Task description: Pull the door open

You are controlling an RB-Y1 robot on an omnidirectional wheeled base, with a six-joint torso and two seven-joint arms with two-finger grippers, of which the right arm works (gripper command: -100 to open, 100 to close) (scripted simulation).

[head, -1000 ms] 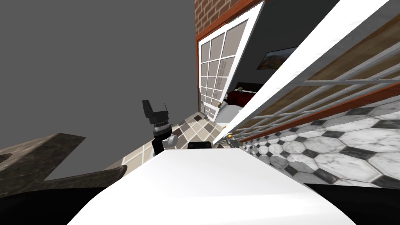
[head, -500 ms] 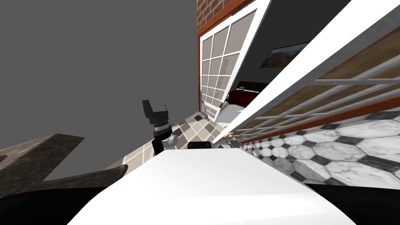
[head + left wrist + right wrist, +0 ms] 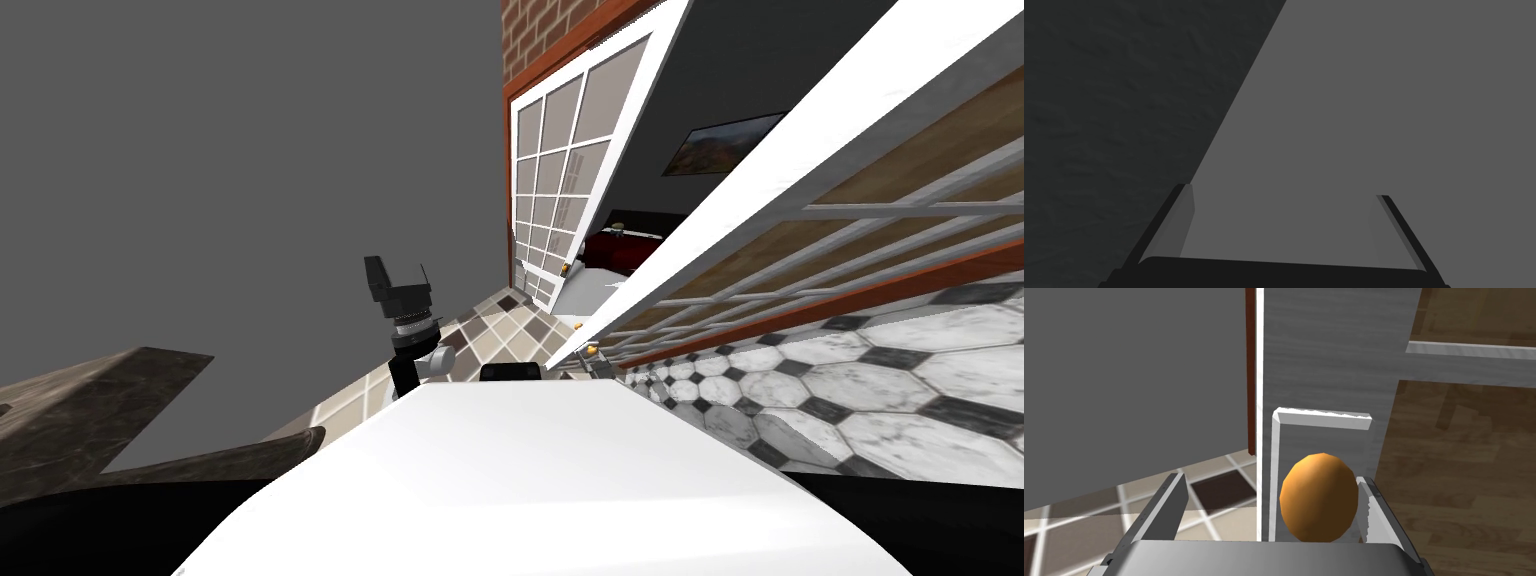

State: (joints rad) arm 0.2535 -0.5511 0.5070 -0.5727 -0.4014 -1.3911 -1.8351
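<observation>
The right jaws are shown spread open around an orange, egg-shaped door knob (image 3: 1319, 503). The knob is set between the two grey fingers (image 3: 1169, 510), just beside one of them and well apart from the other. Whether that near finger is touched cannot be told, and nothing is clamped.

The knob is mounted on a raised white plate (image 3: 1324, 419) on the stile of a white door (image 3: 1329, 353) with glass panes in a white grid. The door's free edge is seen running straight out from between the jaws, on the side of the finger that stands clear of the knob. Past that edge a red-brown frame strip (image 3: 1250, 373), a plain grey wall (image 3: 1134, 378) and a floor of beige and brown square tiles (image 3: 1214, 488) are shown, so open room is left on that side of the jaws.

In the head view the door (image 3: 760, 170) is shown swung part way open, with its knob (image 3: 590, 350) at the right jaws. A second white paned leaf (image 3: 560, 180) is seen beyond them. Between the two leaves a gap is left, and a framed picture (image 3: 715, 145) on a dark wall is seen through it. Black and white hexagon tiles (image 3: 900, 370) are laid beside the door.

The left jaws are held raised before the grey wall, well apart from the door, and are spread open with nothing between them. A dark stone counter (image 3: 100, 400) is seen beyond them, on the side away from the door.
</observation>
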